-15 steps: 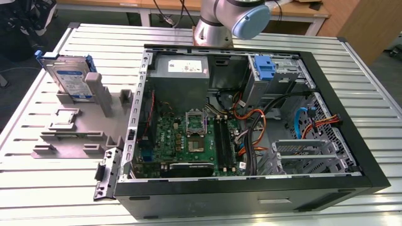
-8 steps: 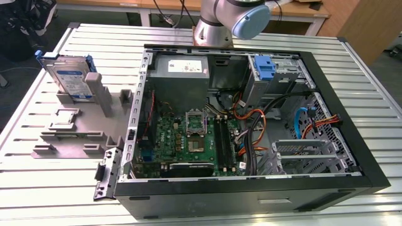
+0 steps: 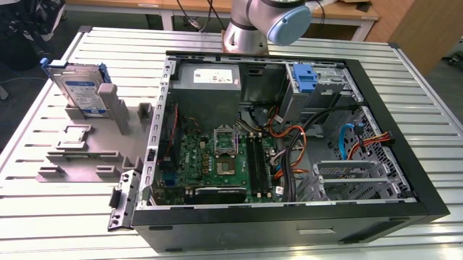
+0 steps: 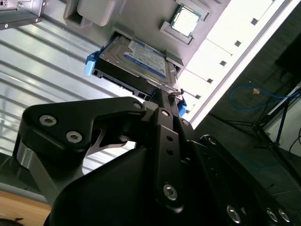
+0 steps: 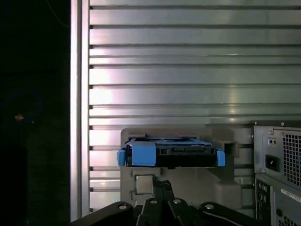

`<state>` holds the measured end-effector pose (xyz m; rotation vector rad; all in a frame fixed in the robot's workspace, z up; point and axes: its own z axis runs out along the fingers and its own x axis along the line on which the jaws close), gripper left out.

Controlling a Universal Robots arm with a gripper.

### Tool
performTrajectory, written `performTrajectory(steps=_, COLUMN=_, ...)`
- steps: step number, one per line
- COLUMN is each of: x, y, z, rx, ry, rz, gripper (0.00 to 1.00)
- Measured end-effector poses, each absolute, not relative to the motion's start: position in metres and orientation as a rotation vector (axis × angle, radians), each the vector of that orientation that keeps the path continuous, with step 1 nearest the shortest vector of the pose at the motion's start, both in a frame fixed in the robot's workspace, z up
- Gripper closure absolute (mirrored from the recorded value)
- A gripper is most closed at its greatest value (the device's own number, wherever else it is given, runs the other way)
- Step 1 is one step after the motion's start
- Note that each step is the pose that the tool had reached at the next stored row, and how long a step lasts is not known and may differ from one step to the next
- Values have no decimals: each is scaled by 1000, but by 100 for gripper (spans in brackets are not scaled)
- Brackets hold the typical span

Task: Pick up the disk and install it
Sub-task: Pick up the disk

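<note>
The disk (image 3: 79,92) stands on edge in a grey holder (image 3: 116,108) on the exterior view's left, a silver drive with a white-and-blue label in a blue carrier. Both wrist views show the disk (image 4: 141,59) (image 5: 171,153) ahead of my gripper (image 5: 163,186), which hangs apart from it. The black fingers (image 4: 161,96) meet in the middle with nothing between them. The arm's base (image 3: 250,27) stands behind the computer case.
An open computer case (image 3: 426,200) lies on the slatted metal table (image 3: 43,216), with a blue bracket (image 3: 307,78) in its drive bay. A small square chip (image 3: 75,135) (image 4: 184,21) sits on the grey fixture (image 3: 79,162) near the disk. The power supply (image 5: 280,160) shows beside the fixture.
</note>
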<state>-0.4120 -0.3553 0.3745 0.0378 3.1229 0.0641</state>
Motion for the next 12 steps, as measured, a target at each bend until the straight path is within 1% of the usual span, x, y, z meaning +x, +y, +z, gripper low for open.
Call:
performTrajectory(steps=5, x=-412, y=-355, z=374, rx=-52, ry=3124, rz=60, gripper=90)
performTrajectory(steps=12, x=-412, y=-355, z=374, rx=-152, ry=3123, rz=35, gripper=90)
